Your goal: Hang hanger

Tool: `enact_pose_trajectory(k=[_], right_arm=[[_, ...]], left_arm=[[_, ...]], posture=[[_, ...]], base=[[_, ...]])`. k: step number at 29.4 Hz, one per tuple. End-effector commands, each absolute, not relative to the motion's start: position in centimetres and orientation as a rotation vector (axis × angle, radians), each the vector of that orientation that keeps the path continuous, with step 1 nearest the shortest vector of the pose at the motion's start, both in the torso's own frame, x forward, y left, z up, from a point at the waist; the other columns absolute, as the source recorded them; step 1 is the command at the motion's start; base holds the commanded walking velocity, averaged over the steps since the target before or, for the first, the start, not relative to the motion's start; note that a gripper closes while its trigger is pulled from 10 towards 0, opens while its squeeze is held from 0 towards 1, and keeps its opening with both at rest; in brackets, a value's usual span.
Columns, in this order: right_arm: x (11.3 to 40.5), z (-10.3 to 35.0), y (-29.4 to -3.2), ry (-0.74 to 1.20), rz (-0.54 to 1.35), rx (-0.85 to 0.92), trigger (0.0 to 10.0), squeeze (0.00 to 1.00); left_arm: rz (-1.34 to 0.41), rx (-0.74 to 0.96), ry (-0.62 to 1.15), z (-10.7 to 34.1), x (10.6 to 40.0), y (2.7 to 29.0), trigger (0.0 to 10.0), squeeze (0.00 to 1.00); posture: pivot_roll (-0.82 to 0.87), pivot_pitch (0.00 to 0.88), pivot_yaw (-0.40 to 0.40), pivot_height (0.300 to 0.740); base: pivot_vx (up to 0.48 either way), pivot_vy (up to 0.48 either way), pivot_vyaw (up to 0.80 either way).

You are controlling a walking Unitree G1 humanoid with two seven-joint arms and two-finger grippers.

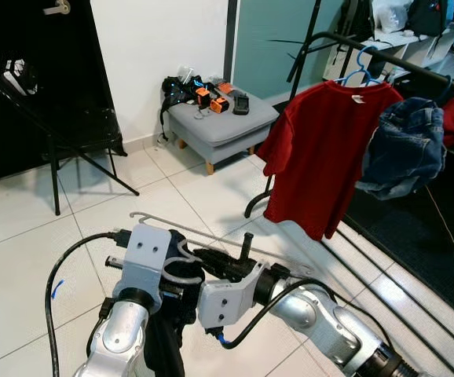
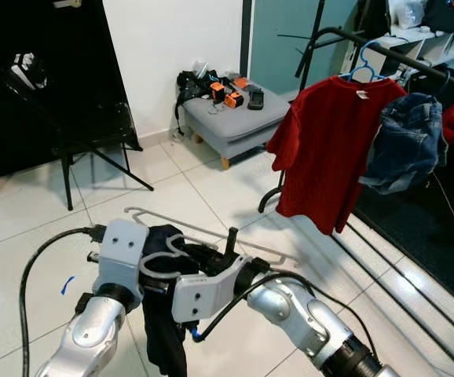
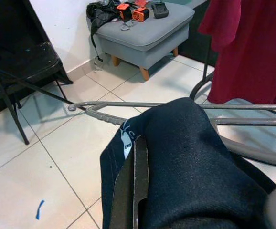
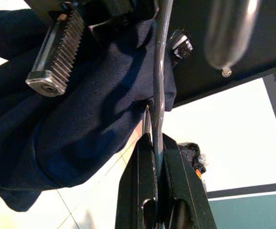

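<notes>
A room in a home, used for laundry.
White floor tiles [image 1: 23, 259], a grey footstool [image 1: 223, 126], a folding chair [image 1: 62, 118] and a clothes rack [image 1: 415, 63] with a red T-shirt [image 1: 321, 149].

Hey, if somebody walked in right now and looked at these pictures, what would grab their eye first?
Probably the bright red t-shirt hanging from a light blue hanger on the black clothes rail at upper right, with a bundle of blue denim beside it. Close in front, the right gripper is clamped on a grey metal hanger carrying a dark navy garment, which the left gripper grips.
</notes>
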State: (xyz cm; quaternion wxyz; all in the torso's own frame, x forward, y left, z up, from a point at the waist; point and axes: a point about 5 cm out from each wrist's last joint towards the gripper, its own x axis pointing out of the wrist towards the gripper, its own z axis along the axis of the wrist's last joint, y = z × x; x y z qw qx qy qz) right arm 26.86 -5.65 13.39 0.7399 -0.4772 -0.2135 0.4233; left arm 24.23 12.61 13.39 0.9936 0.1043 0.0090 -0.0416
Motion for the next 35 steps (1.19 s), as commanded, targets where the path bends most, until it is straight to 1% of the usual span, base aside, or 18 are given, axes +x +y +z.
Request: enact_pose_trajectory(k=[1,12,14,18,19,22,32,35], right_arm=[[26.5,13.6,-5.0,-0.527,0.968,-1.045,10.0,0.00],[26.1,13.6,-5.1,-0.549,0.975,-1.040,10.0,0.00],[26.0,13.7,-5.1,-0.553,0.975,-1.039,10.0,0.00],[25.9,13.7,-5.1,-0.555,0.975,-1.039,10.0,0.00],[25.7,13.7,-5.1,-0.559,0.976,-1.038,10.0,0.00],[25.4,14.0,-5.1,-0.591,0.965,-1.055,10.0,0.00],[25.2,14.2,-5.3,-0.619,0.972,-1.052,10.0,0.00],[25.1,14.1,-5.3,-0.597,0.985,-1.028,10.0,0.00]], left_arm=[[-0.079,0.206,-0.016,13.9,24.6,12.0,10.0,0.00],[-0.098,0.175,-0.016,14.0,24.3,11.7,10.0,0.00],[-0.116,0.128,-0.001,13.9,24.3,11.7,10.0,0.00],[-0.120,0.104,0.007,13.9,24.3,11.8,10.0,0.00],[-0.115,0.071,0.012,13.9,24.3,12.0,10.0,0.00],[-0.109,0.021,0.016,13.9,24.5,12.2,10.0,0.00],[-0.110,-0.032,0.005,14.2,24.6,12.2,10.0,0.00],[-0.105,-0.052,0.003,14.2,24.6,12.5,10.0,0.00]], posture=[[-0.04,0.035,-0.072,0.740],[-0.04,0.043,-0.079,0.740],[-0.04,0.050,-0.079,0.740],[-0.05,0.056,-0.079,0.740],[-0.08,0.055,-0.071,0.740],[-0.08,0.055,-0.075,0.740],[-0.07,0.064,-0.086,0.740],[-0.07,0.063,-0.087,0.740]], base=[[0.000,0.000,0.00],[0.000,0.000,0.00],[0.000,0.000,0.00],[0.000,0.000,0.00],[0.000,0.000,0.00],[0.000,0.000,0.00],[0.000,0.000,0.00],[0.000,0.000,0.00]])
